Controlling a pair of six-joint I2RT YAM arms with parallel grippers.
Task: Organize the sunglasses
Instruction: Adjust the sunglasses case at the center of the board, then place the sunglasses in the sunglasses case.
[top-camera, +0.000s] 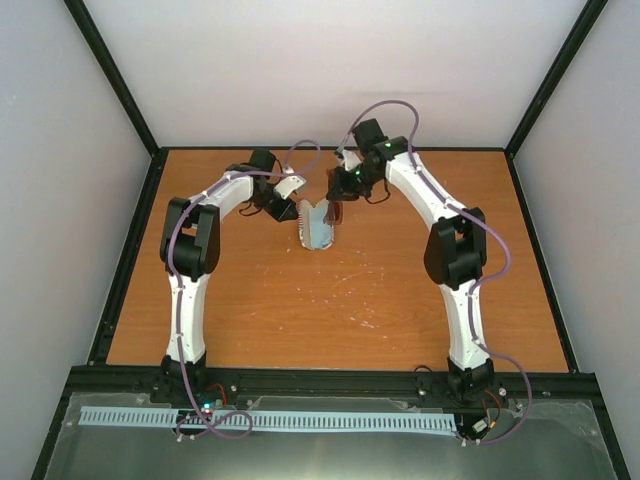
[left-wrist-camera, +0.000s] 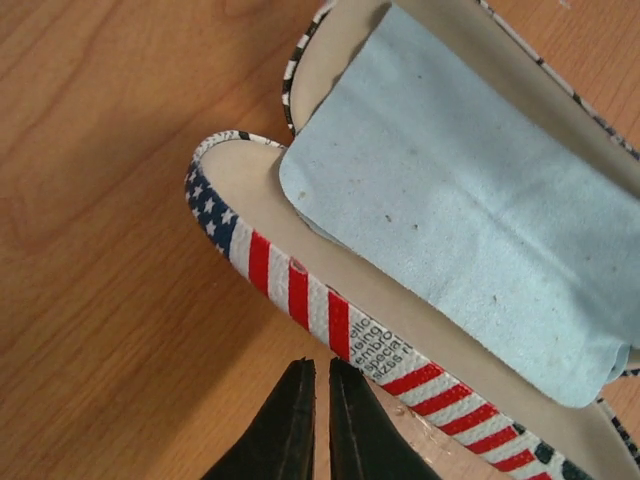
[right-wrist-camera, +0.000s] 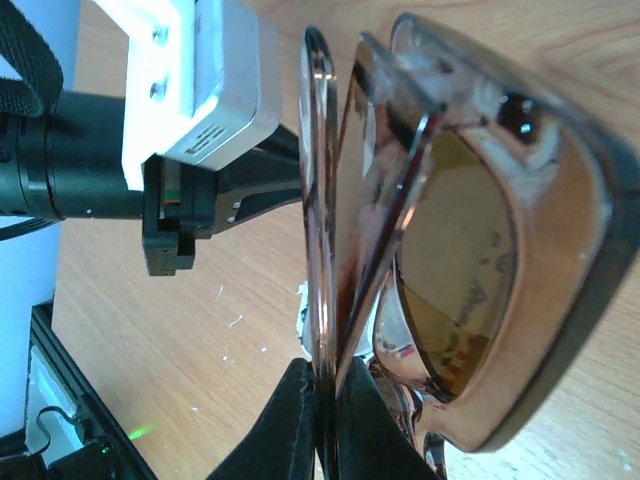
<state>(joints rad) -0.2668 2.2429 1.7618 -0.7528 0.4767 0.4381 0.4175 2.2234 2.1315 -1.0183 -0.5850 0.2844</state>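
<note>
The sunglasses (right-wrist-camera: 470, 250), folded, with a brown frame and brownish lenses, hang in my right gripper (right-wrist-camera: 328, 375), which is shut on their temple arms. In the top view they (top-camera: 337, 212) are held just above the right side of the open flag-patterned case (top-camera: 318, 232). The case (left-wrist-camera: 300, 295) lies open on the table with a light blue cloth (left-wrist-camera: 460, 200) inside it. My left gripper (left-wrist-camera: 322, 365) is shut and empty, its tips right beside the case's striped rim, at the case's left side in the top view (top-camera: 288, 208).
The wooden table (top-camera: 330, 300) is ringed by a black frame and white walls. The left arm's wrist (right-wrist-camera: 190, 120) shows close to the sunglasses in the right wrist view. White specks lie on the wood in front of the case.
</note>
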